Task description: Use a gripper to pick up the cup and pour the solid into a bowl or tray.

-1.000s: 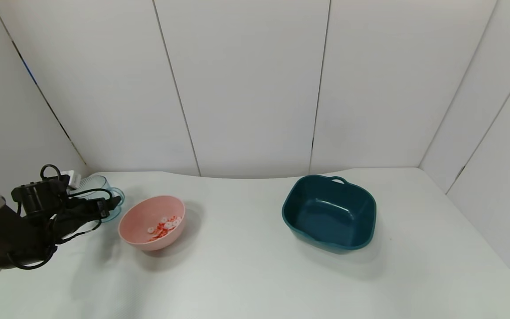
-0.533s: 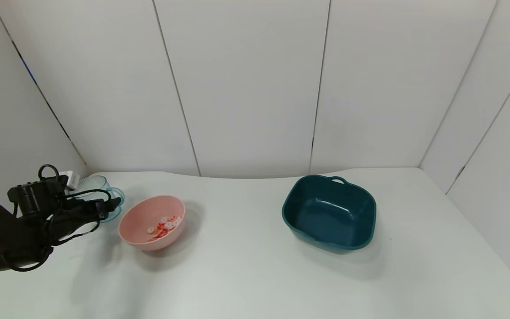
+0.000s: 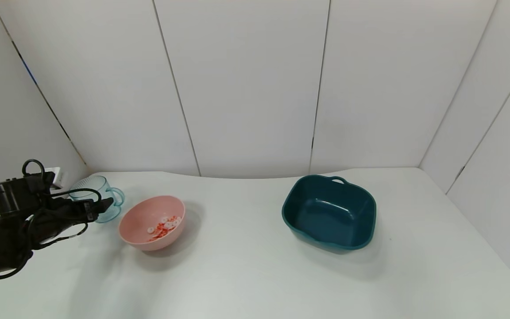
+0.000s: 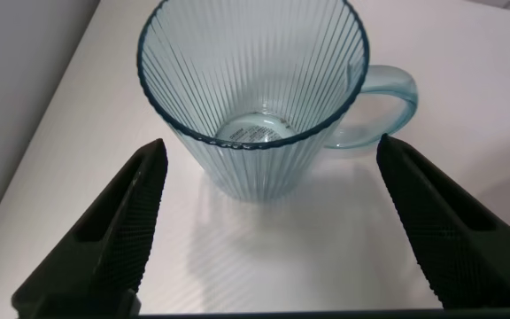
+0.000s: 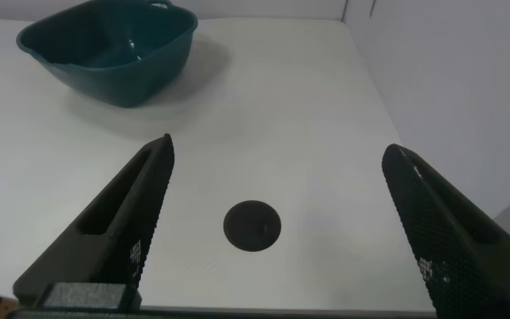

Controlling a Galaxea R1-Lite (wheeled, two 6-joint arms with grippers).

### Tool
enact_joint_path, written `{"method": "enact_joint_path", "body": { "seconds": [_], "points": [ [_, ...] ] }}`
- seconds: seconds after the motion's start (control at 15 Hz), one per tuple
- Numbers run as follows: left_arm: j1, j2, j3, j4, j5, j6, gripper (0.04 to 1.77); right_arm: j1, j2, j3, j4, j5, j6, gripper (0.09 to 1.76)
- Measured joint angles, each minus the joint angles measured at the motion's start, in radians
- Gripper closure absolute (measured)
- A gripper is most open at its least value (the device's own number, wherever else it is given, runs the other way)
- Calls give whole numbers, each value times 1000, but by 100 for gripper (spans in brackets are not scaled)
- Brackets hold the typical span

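The pale-blue ribbed cup [image 3: 91,188] stands upright and empty on the table at the far left, handle toward the pink bowl [image 3: 136,220]. The red and white ring pieces [image 3: 165,226] lie inside the bowl. My left gripper [image 3: 99,207] is open just in front of the cup, not touching it. In the left wrist view the cup [image 4: 255,97] stands just beyond the open left gripper [image 4: 271,149], with only a label at its bottom. My right gripper [image 5: 279,146] is open and empty above bare table, out of the head view.
A dark teal basin [image 3: 329,212] with a handle stands at the right of the table; it also shows in the right wrist view [image 5: 109,53]. A round black hole [image 5: 251,226] is in the tabletop below the right gripper. White walls enclose the back and sides.
My left arm has drawn back to the left, away from the cup, with its fingers open. The cup, the bowl and the pieces have stayed where they were.
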Motion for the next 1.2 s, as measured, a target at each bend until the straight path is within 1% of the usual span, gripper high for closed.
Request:
{"method": "enact_joint_path", "body": {
  "seconds": [0.4,0.53,0.67,0.93,1.2],
  "points": [
    [-1,-222,135,4,-6,1,11,0,-5,0,-1,0,0,14],
    [-5,-292,169,10,-18,1,11,0,-5,0,-2,0,0,14],
    [-5,-377,200,47,-38,1,10,0,-5,0,-2,0,0,14],
    [-7,-579,259,167,-83,1,10,0,-5,1,-2,0,0,14],
    [-8,-774,340,255,-131,2,10,0,-5,1,-4,0,0,14]
  ]
}}
